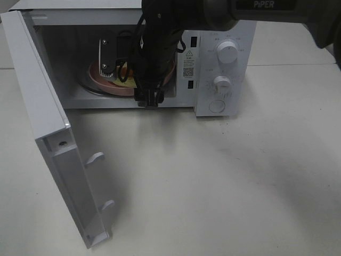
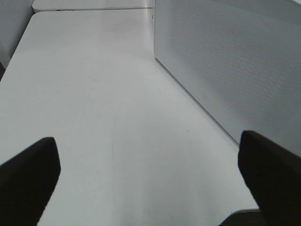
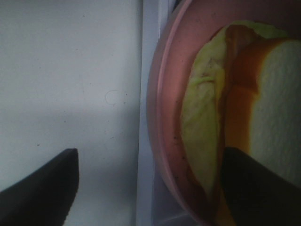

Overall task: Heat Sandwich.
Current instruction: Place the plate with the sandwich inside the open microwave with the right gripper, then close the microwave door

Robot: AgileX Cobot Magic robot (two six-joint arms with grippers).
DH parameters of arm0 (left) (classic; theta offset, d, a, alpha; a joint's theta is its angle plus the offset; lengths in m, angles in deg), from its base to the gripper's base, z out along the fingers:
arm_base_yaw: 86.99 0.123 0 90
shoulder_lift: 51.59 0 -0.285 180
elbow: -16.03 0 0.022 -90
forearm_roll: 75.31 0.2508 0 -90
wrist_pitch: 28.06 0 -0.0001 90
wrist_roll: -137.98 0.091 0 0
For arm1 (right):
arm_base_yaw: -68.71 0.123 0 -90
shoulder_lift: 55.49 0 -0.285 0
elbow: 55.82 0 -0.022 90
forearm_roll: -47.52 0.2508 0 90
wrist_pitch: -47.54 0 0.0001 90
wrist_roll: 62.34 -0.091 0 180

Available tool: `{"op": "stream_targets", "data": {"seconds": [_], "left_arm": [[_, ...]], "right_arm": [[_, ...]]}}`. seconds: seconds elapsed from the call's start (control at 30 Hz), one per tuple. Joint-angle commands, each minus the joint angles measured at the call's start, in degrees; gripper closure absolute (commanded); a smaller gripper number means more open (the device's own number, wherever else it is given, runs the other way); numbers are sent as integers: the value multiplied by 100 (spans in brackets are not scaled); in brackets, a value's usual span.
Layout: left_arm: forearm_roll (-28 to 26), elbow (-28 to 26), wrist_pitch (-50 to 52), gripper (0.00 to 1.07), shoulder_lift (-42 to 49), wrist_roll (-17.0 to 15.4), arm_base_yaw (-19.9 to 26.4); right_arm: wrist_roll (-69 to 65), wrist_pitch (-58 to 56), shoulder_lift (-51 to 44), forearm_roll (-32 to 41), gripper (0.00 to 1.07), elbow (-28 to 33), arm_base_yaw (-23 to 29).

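Note:
The sandwich (image 3: 211,117), a pale yellow-green slice with an orange-brown part, lies on the round pink plate (image 3: 162,117) inside the open white microwave (image 1: 221,53). In the high view only a yellow bit of the sandwich (image 1: 128,84) shows on the plate (image 1: 101,79). My right gripper (image 1: 149,100) reaches into the oven's mouth. Seen from the right wrist, the right gripper (image 3: 148,188) is open, one finger over the sandwich and the other over the white surface outside the plate. My left gripper (image 2: 150,179) is open over bare table, holding nothing.
The microwave door (image 1: 48,133) stands swung wide to the left, reaching toward the table's front. Two knobs (image 1: 228,52) sit on the control panel at the right. A white perforated panel (image 2: 225,61) stands close beside the left gripper. The white table (image 1: 213,181) spreads in front.

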Motion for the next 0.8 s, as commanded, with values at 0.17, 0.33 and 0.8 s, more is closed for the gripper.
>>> {"op": "stream_targets", "data": {"seconds": [0.17,0.33,0.8], "left_arm": [[0,6,74,9,92,-23,17],[0,6,74,9,92,-23,17],[0,6,74,9,92,-23,17]], "right_arm": [[-52,510,-584,-132,30,894,34],[-80,745,-1014,-143,31,1501,34],[-516,940,-2194,-143,31,3054,34]]}}
